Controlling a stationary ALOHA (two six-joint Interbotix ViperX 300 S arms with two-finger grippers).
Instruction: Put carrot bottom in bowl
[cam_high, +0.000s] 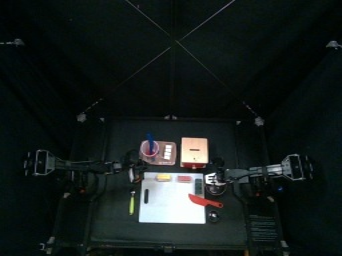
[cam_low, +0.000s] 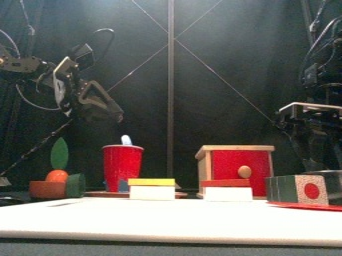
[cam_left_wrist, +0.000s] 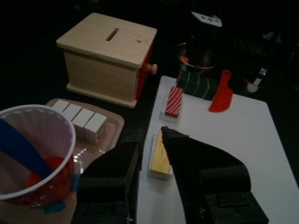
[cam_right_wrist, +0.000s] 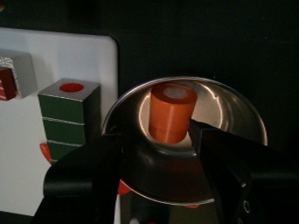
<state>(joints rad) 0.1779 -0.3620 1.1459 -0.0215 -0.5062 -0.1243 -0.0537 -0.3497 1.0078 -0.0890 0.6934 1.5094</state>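
The carrot bottom (cam_right_wrist: 170, 111) stands upright inside the bowl (cam_right_wrist: 239, 109), centre frame, so the task looks done. The right end effector (cam_right_wrist: 158, 166) hovers over it, parted, holding nothing.

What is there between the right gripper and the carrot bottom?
Nothing. The right wrist view shows the carrot bottom standing in the bowl, just beyond the open jaws of the right gripper.

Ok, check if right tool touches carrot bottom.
Cannot tell. In the right wrist view one jaw of the right tool overlaps the carrot bottom, no clear gap.
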